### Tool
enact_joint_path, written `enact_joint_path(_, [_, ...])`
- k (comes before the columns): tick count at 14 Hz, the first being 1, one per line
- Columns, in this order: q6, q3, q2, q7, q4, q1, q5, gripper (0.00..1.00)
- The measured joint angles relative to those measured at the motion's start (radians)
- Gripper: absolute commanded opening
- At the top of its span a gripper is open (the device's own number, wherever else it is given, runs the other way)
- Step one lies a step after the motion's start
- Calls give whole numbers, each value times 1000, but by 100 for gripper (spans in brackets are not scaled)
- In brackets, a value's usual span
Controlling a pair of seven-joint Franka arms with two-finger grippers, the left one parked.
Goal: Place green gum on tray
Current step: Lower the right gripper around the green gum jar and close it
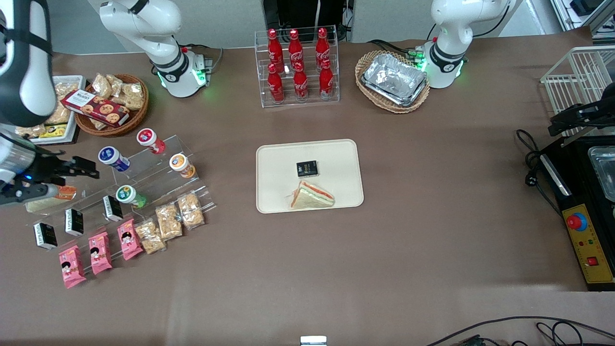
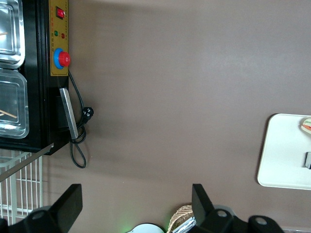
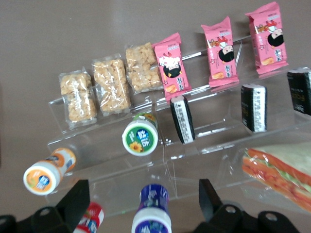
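1. Pink snack packets, three in a row, lie closest to the front edge of the bench, at the working arm's end, on the lowest step of a clear acrylic stand.
2. Puffed-rice bars in clear wrap, also three, sit beside the pink packets on the same low step.
3. Small black-and-white cartons stand one step up.
4. Green gum stands upright on that middle step, beside the nearest carton, its white-and-green lid facing the front camera. In the right wrist view the green gum shows a yellow flower mark on the lid.
5. Orange-lidded bottle, blue-lidded bottle and red-lidded bottle lie higher on the stand, farther from the front edge.
6. Gripper hovers above the stand, close to the blue-lidded bottle, well apart from the tray. Its fingers are spread wide with nothing between them; the blue-lidded bottle shows in the gap below.
7. Wrapped sandwich rests on the stand near the cartons.
8. Tray lies mid-bench, cream and flat. A sandwich triangle and a small black packet rest on it.
9. Cola bottles stand in a clear rack near the back edge; a wicker basket with foil trays sits beside them, toward the parked arm's end.
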Motion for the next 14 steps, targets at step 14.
enact_joint_path(14, [424, 13, 75, -5, -314, 37, 0, 81])
